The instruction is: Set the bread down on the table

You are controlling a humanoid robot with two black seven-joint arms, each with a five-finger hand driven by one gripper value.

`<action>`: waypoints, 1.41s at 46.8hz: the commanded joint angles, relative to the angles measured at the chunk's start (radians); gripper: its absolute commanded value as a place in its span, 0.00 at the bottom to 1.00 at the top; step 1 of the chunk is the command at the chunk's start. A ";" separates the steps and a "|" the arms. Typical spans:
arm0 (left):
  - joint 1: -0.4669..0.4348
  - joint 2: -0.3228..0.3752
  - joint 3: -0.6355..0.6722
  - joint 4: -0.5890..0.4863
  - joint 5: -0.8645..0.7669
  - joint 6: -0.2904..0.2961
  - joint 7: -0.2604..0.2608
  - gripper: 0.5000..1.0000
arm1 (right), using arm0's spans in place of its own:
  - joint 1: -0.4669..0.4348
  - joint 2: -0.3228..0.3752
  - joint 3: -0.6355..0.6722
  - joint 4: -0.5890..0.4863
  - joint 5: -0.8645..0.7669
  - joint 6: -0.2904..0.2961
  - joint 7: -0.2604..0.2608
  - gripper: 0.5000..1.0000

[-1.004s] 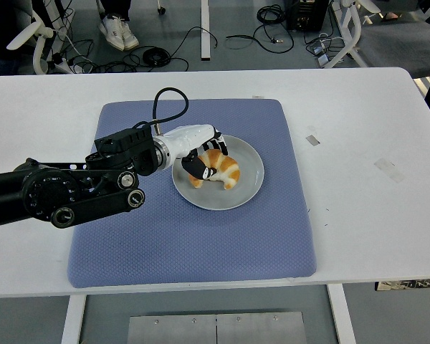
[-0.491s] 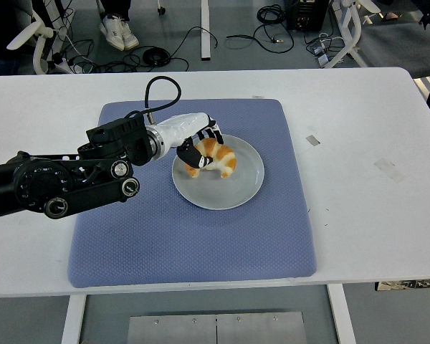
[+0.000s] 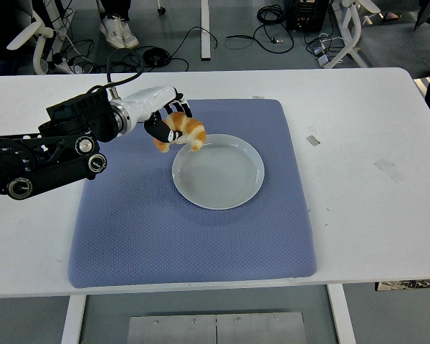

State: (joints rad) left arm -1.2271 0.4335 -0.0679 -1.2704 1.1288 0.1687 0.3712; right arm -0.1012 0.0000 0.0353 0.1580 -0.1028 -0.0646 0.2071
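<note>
Your left hand (image 3: 165, 123) is clamped on the bread (image 3: 184, 132), a golden croissant: black fingers (image 3: 160, 133) curl round its left end, and the rest sticks out to the right of the hand. You've got it held in the air w/ nothing under it touching; it hangs over the mat (image 3: 129, 222) right at the upper-left rim of the plate (image 3: 229, 188). The croissant's right tip overlaps the plate's edge in the head view, but whether it's directly above the rim or just beside it can't be told from this angle.

Behind the hand, the white wrist section runs back left into the black forearm (image 3: 43, 154), which comes in from the left edge and lies low over the white table (image 3: 373, 201) and the mat's left border. A black cable loops up from the wrist.

Below-right of the hand the grey plate sits on the blue mat, approx. at the mat's upper middle. Further right of the hand, past the mat, are two small tape bits (image 3: 312, 139) on the bare tabletop. Far beyond the hand, cables and chair legs are on the floor.
</note>
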 commanded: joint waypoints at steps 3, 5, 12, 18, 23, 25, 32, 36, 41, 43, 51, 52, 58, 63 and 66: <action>0.001 0.036 0.002 0.000 0.000 0.000 0.000 0.07 | 0.000 0.000 0.000 0.000 0.000 0.000 0.000 1.00; 0.003 0.048 0.002 0.000 0.000 0.000 0.000 0.07 | 0.000 0.000 0.000 0.000 0.000 0.000 0.000 1.00; 0.009 0.074 0.003 0.000 0.000 0.002 0.000 0.08 | 0.000 0.000 0.000 0.000 0.000 0.000 0.000 1.00; 0.014 0.090 0.007 0.002 0.002 0.005 -0.002 0.08 | 0.000 0.000 0.000 0.000 0.000 0.000 0.000 1.00; 0.018 0.096 0.010 0.011 0.009 0.006 -0.008 0.08 | 0.000 0.000 0.000 0.000 0.000 0.000 0.000 1.00; 0.020 0.097 0.011 0.013 0.009 0.008 -0.009 0.08 | 0.000 0.000 0.000 0.000 0.000 0.000 0.000 1.00; 0.040 0.105 0.011 0.025 0.013 0.012 -0.017 0.08 | 0.000 0.000 0.000 0.000 0.000 0.000 0.000 1.00; 0.046 0.105 0.014 0.040 0.013 0.020 -0.018 0.08 | 0.000 0.000 0.000 0.000 0.000 0.000 0.000 1.00; 0.055 0.105 0.014 0.045 0.013 0.022 -0.028 0.09 | 0.000 0.000 0.000 0.000 0.000 0.000 0.000 1.00; 0.057 0.105 0.016 0.046 0.013 0.023 -0.031 0.09 | 0.000 0.000 0.000 0.000 0.000 0.000 0.000 1.00; 0.075 0.105 0.016 0.054 0.014 0.034 -0.037 0.10 | 0.000 0.000 0.000 0.000 0.000 0.000 0.000 1.00; 0.077 0.105 0.016 0.054 0.014 0.034 -0.038 0.10 | 0.000 0.000 0.000 0.000 0.000 0.000 0.000 1.00; 0.077 0.105 0.016 0.059 0.014 0.034 -0.041 0.10 | 0.000 0.000 0.000 0.000 0.000 0.000 0.000 1.00; 0.078 0.105 0.014 0.060 0.013 0.034 -0.044 0.25 | 0.000 0.000 0.000 0.000 0.000 0.000 0.000 1.00; 0.078 0.105 0.014 0.060 0.013 0.034 -0.044 0.40 | 0.000 0.000 0.000 0.000 0.000 0.000 0.000 1.00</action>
State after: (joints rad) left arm -1.1488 0.5381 -0.0520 -1.2104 1.1427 0.2026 0.3272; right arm -0.1013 0.0000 0.0353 0.1580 -0.1028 -0.0643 0.2071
